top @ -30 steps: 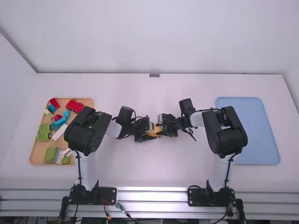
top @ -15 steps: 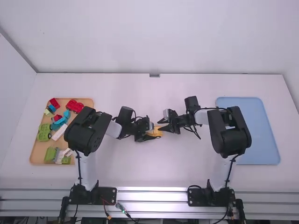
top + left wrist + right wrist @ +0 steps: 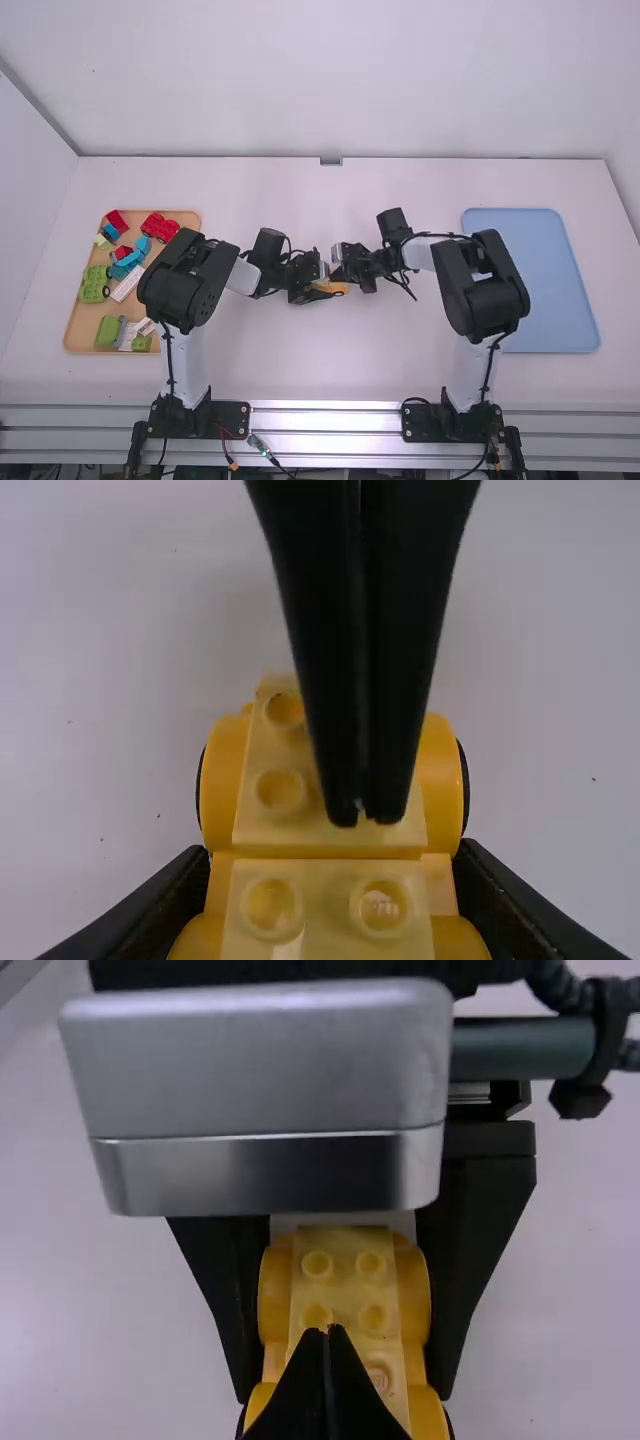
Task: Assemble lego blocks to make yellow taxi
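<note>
White surface (image 3: 300,370) runs back to a pale wall (image 3: 330,90), and at its left we see the orange-tan tray (image 3: 82,325) of mixed toy blocks. Near the middle, our left claw (image 3: 332,855) is clamped across the sides of the studded yellow plastic car (image 3: 343,1295), probably the taxi's base. We judge that an off-centre push from above could tip it or slide it from that hold, and a raised brick might seat crooked. Its long axis runs roughly left to right; we can't tell which end is the front. Just right, our right claw (image 3: 327,1330), fingertips together, is over the car's studded top, perhaps pressing. At the far right lies the flat blue tray (image 3: 570,300).
</note>
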Tool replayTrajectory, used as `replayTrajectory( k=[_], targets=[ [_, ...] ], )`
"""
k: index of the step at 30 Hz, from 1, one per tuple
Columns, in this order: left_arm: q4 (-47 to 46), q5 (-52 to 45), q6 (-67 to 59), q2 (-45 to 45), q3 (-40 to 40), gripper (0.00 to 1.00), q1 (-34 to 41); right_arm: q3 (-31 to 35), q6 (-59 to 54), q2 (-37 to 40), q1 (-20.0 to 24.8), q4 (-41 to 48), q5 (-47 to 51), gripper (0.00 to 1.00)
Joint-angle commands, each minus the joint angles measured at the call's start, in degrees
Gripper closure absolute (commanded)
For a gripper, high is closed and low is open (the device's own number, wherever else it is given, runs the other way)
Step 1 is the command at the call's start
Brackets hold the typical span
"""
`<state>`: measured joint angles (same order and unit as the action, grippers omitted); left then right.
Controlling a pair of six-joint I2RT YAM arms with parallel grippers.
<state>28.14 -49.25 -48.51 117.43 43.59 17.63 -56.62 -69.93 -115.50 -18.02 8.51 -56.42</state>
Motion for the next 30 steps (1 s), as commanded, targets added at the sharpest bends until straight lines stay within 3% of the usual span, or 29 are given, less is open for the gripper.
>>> replayTrajectory(
  k=[1, 11, 17, 18, 19, 20, 21, 22, 25, 27, 28, 29, 30],
  targets=[
    [-0.66, 0.92, -0.37, 1.51, -0.04, 0.53, 0.37, 0.02, 2.54, -2.97, -0.37, 0.24, 6.4, 1.0],
    [-0.44, 0.92, -0.35, 1.49, -0.04, 0.56, 0.33, -0.11, 2.89, -11.87, 2.73, -3.58, 7.21, 1.0],
    [-0.46, 0.85, -0.37, 1.51, -0.04, 0.55, 0.37, -0.13, -2.49, -10.67, 5.11, -3.39, -3.26, 1.0],
    [-0.46, 0.87, -0.37, 1.51, -0.04, 0.55, 0.39, -0.35, -2.58, -9.57, 5.44, -2.99, -5.27, 0.92],
    [-0.48, 0.9, -0.37, 1.51, -0.04, 0.55, 0.39, -0.94, -2.21, -6.62, 6.45, -1.79, -9.03, 0.71],
    [-0.48, 0.87, -0.35, 1.51, -0.04, 0.54, 0.39, -1.44, -2.05, -4.24, 7.17, -0.39, -11.17, 0.35],
    [-0.48, 0.87, -0.37, 1.51, -0.04, 0.54, 0.39, -1.7, -1.95, -2.89, 7.58, 0.28, -11.89, 0.23],
    [-0.48, 0.87, -0.37, 1.51, -0.04, 0.53, 0.37, -2.23, -1.46, -0.74, 8.41, 1.6, -12.44, 0.01],
    [-0.44, 0.87, -0.37, 1.49, -0.04, 0.48, 0.37, -3.76, 3.96, 6.36, 11.74, 4.72, -10.73, 0.01],
    [-0.52, 0.87, -0.35, 1.49, 0.13, 0.28, 0.39, -4.26, 9.62, 11.32, 13.7, 5.53, -4.76, 0.01],
    [-0.66, 0.85, -0.35, 1.49, 0.22, 0.26, 0.39, -4.22, 10.38, 11.87, 13.9, 5.49, -3.93, 0.01],
    [-1.27, 0.76, -0.35, 1.49, 0.68, 0.1, 0.39, -4.02, 12.09, 13.49, 14.43, 5.51, -1.46, 0.01],
    [-2.23, 0.7, -0.37, 1.38, 1.2, 0.0, 0.37, -3.78, 12.83, 14.53, 14.82, 5.68, 0.22, 0.01]
  ],
)
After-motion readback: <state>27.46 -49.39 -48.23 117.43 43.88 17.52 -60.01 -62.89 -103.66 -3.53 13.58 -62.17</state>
